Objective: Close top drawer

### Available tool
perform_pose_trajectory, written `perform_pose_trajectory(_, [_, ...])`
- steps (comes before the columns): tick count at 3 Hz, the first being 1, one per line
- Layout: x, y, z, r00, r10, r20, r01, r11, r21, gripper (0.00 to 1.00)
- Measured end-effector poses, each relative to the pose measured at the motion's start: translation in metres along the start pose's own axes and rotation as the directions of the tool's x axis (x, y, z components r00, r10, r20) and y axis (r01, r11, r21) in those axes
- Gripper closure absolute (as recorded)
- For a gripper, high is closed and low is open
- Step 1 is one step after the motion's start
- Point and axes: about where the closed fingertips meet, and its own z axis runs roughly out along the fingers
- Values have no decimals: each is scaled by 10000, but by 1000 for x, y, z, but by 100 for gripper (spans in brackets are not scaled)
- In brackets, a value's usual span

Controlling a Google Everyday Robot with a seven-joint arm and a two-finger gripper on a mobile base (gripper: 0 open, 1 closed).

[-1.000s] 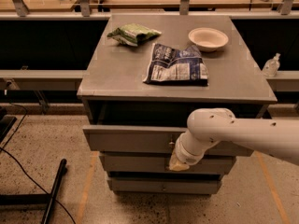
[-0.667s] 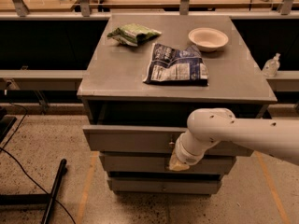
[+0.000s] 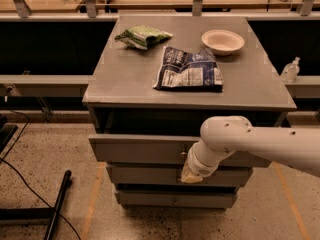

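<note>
The top drawer (image 3: 140,149) is a wide dull-grey panel, highest of three, pulled out a little from the grey cabinet, with a dark gap above it. Its small knob shows just left of my arm, near the panel's middle. My white arm (image 3: 250,139) comes in from the right and bends down in front of the drawer. The gripper (image 3: 189,173) sits at the arm's end against the drawer fronts, just below the lower edge of the top drawer. The wrist hides most of it.
On the cabinet top (image 3: 125,79) lie a green bag (image 3: 142,36), a blue-and-white snack bag (image 3: 189,69) and a white bowl (image 3: 223,40). Two shorter drawers (image 3: 145,174) sit below. A clear bottle (image 3: 290,70) stands at right. Black cables and a black bar (image 3: 57,204) lie on the floor at left.
</note>
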Motion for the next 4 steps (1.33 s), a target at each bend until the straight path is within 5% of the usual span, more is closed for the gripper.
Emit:
perform_pose_trajectory(1, [0,0,0,10000,0,1,0,10000,0,100])
perform_pose_trajectory(4, [0,0,0,10000,0,2,0,10000,-2,35])
